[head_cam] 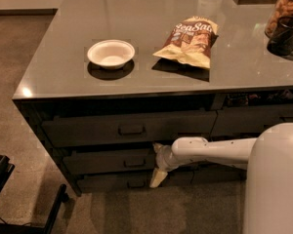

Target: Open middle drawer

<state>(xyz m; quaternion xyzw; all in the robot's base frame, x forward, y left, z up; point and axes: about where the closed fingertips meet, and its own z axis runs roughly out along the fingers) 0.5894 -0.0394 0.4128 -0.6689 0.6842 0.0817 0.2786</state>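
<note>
a: where was the gripper (156, 164) sitting?

b: low against the cabinet face, level with the middle drawer (102, 161), just to the right of its handle (134, 163) and about midway to that drawer front's right end. the white arm (215, 151) reached in from the right, roughly level, which i took as a way to meet the front square on.

a: and the jaws?

b: spread, as far as i could see. one pale finger (155, 178) pointed down past the drawer's lower edge and a second tip showed above, so the gap stood vertical. that suits a flat loop handle, one pad over the bar and one under it. nothing was pinched between them.

a: so the drawer was not open yet?

b: it looked shut, set between the taller drawer (88, 129) above and the slim drawer (102, 183) below. the task looked barely begun.

a: what did the next move call for?

b: in my judgement, a short slide left onto the handle before closing, then a straight pull outward. closing where it was would likely have caught only the flat front.

a: anything on top to worry about?

b: a white bowl (111, 53) and a chip bag (189, 40) lay on the counter (63, 67), well back from the edge and apart from the arm.
</note>
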